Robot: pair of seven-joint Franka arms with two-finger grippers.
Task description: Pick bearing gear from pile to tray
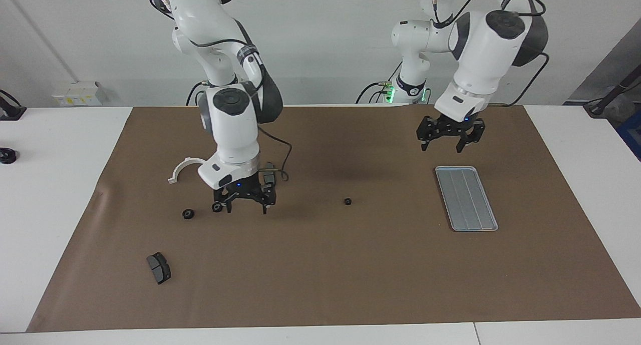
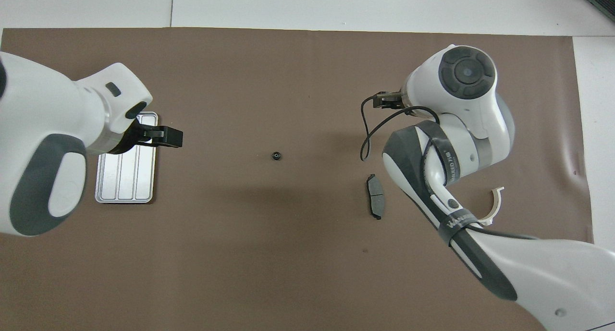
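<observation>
One small black gear (image 1: 347,201) lies alone mid-mat, also in the overhead view (image 2: 276,155). Two more gears (image 1: 188,214) (image 1: 217,207) lie in the pile toward the right arm's end. My right gripper (image 1: 244,205) is open and empty, over the mat, one fingertip appearing beside the second gear; I cannot tell if it touches. The overhead view hides those gears under the right arm. The silver tray (image 1: 465,197) (image 2: 126,177) holds nothing. My left gripper (image 1: 441,145) (image 2: 166,137) is open, up in the air over the mat by the tray's long side toward mid-mat.
A white half-ring bracket (image 1: 181,167) (image 2: 495,208) and a dark pad (image 1: 270,174) (image 2: 376,202) lie nearer to the robots than the right gripper. Another dark pad (image 1: 158,268) lies farther from the robots. A brown mat (image 1: 320,285) covers the table.
</observation>
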